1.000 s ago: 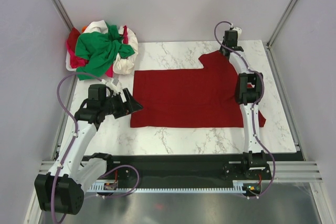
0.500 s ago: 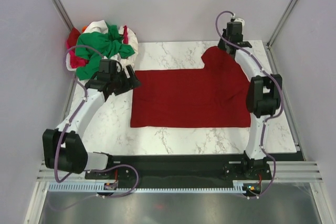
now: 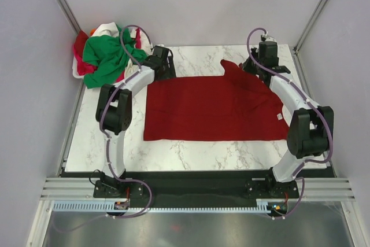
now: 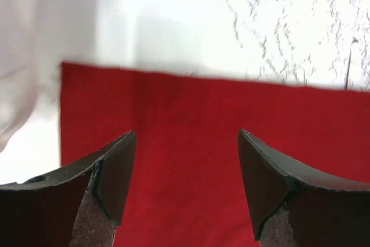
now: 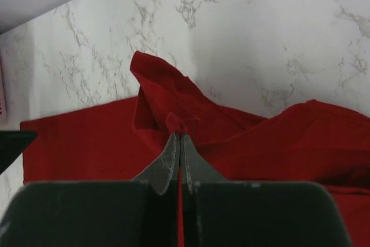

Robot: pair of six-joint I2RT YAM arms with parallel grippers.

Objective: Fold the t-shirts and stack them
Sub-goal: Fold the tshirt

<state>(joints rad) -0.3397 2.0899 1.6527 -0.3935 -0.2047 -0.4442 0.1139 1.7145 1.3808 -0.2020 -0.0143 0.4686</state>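
Right jaws pinch red shirt point(image 3: 211, 108) edge; left jaws spread

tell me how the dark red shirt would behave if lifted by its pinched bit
Probably floppy: the dark red shirt bunches into peaked folds where the right gripper pinches it, so the rest should hang and trail. Likely light: it lies thin and flat on the table. It may slide across the smooth marble when pulled.

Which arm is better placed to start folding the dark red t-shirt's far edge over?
Likely right. The right arm has its jaws shut on the dark red t-shirt at its far right sleeve. The left arm hovers over the far left corner, jaws open, gripping nothing.
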